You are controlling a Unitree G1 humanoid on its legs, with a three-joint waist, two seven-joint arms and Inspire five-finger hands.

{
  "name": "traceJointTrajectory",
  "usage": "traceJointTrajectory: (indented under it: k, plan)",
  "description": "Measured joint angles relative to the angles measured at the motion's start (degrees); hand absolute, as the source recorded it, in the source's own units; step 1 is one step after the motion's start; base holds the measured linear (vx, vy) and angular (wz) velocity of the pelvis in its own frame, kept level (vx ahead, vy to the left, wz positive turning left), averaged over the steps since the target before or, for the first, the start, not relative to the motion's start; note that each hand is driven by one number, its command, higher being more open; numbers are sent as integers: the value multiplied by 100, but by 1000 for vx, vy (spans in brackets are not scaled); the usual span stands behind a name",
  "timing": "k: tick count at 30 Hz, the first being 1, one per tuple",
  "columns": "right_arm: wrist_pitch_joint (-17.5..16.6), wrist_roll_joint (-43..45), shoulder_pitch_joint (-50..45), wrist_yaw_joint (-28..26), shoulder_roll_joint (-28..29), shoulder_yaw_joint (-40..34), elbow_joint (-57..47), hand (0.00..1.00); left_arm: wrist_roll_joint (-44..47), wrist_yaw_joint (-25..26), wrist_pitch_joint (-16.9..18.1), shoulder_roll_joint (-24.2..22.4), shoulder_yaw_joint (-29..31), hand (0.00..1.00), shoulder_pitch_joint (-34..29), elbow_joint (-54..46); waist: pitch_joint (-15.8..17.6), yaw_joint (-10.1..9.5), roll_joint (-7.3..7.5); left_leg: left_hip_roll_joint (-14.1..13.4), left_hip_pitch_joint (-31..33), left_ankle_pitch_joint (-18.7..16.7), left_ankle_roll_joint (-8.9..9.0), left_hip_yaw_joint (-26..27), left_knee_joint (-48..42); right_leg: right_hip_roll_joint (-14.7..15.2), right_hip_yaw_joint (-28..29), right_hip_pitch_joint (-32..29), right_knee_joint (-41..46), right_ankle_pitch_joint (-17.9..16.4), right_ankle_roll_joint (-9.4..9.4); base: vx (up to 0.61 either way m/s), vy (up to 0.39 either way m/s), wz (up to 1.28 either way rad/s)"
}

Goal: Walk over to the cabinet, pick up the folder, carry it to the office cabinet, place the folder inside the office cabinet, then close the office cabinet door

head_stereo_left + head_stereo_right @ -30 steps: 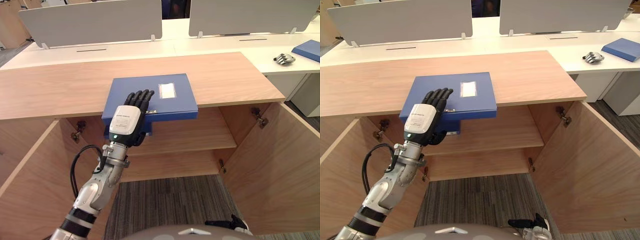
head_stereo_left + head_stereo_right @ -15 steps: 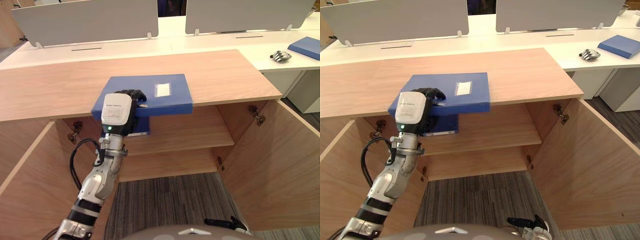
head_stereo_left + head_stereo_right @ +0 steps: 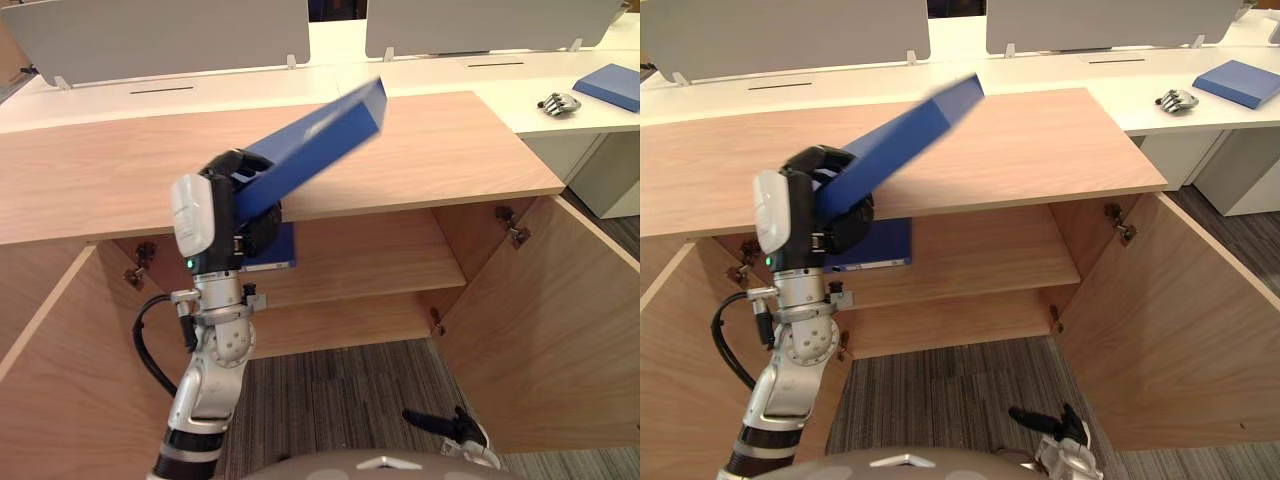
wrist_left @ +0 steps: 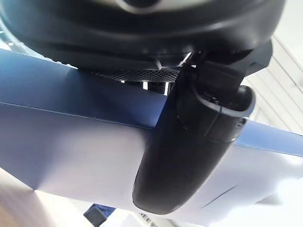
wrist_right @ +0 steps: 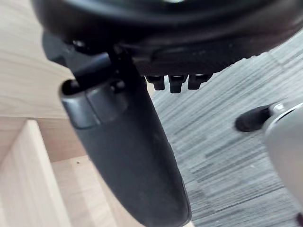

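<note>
Head cams show the blue folder [image 3: 315, 150] tilted, 1 end raised over the cabinet top [image 3: 450, 150]. The left wrist cam gets the close-up: left hand [image 3: 245, 220] clamped on it, thumb [image 4: 189, 156] flat across its face. Right hand [image 3: 445, 425] hangs low over the carpet [image 3: 340, 400], fingers loose.

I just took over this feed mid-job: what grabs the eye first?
The blue folder, tilted steeply up off the wooden cabinet top, with the left hand clamped on its lower end. Below it, the cabinet doors stand open, and a blue item sits on the upper shelf.
</note>
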State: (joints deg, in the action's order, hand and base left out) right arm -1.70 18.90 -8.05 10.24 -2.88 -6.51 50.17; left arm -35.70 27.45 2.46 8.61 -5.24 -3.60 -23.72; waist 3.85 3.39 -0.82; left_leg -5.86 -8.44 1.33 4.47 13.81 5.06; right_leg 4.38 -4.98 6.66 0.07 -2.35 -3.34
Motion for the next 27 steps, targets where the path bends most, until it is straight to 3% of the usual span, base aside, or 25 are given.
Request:
traceJointTrajectory:
  k: [7, 12, 16, 22, 27]
  plan:
    - [-428, 215, -297, 3, 354, 365, -2356, 100, 1207, 262, 289, -405, 257, 0, -223, -1173, 33, -19, -29, -15, -5, -21, -9, 32, 0, -10, 54, -62, 78, -1, 0, -53, 4, -4]
    - [-675, 266, -300, 95, 432, 371, -3966, 100, 2355, 248, 908, -649, 168, 0, -349, -1807, 59, -24, -38, -16, -3, -28, -7, 41, -1, -12, 60, -70, 72, -2, -1, -20, 3, 0]
    - [-858, 243, -280, 120, 463, 370, -5012, 100, 3531, -291, 1183, -693, -69, 0, -499, -1891, 59, -24, -37, -17, -4, -37, -4, 57, -2, -15, 74, -76, 70, -1, -1, 0, 0, 0]
    - [-862, 115, -85, 121, 409, 362, -5808, 100, 4767, -1180, 1197, -675, -357, 0, -694, -1756, 60, -21, -38, -17, -37, -44, -6, 86, -2, -16, 100, -64, 81, 0, -4, -26, 2, -2]
    - [-867, -147, 334, 53, 8, 359, -6489, 100, 5670, -1937, 1193, -566, -427, 0, -739, -1269, 60, -22, -40, -17, -49, -53, -18, 102, -35, -14, 125, -61, 112, 4, -10, -54, 3, -2]
